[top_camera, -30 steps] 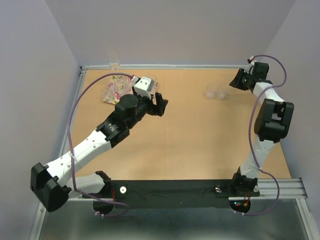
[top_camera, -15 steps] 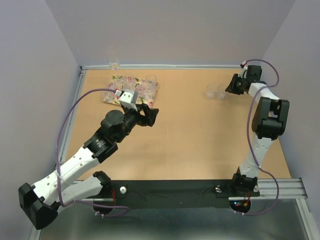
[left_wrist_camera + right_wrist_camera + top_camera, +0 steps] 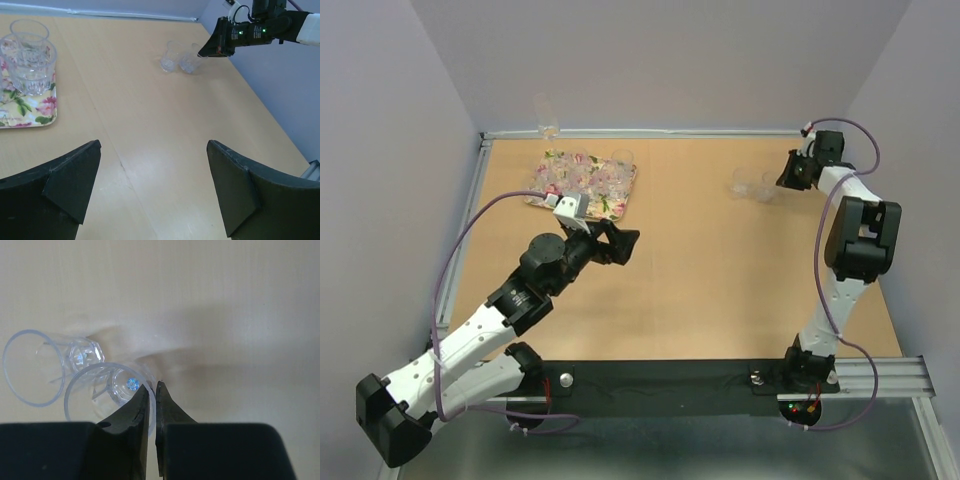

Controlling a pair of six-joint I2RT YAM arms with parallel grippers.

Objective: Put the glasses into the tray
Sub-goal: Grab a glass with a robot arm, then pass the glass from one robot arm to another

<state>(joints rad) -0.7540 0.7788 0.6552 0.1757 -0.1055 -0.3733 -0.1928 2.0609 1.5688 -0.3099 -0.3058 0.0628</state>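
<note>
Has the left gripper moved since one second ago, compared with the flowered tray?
Yes. The left gripper has drawn back from the tray, toward the near edge of the table and slightly left.

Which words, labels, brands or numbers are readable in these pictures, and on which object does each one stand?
There are none to read.
The tray carries only a pattern of flowers and leaves, no lettering.
The glasses are plain and clear, with no print.

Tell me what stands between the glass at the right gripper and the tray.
A second glass stands right beside that glass, toward the tray. Past it only bare table shows; the open left gripper sits off that line.
</note>
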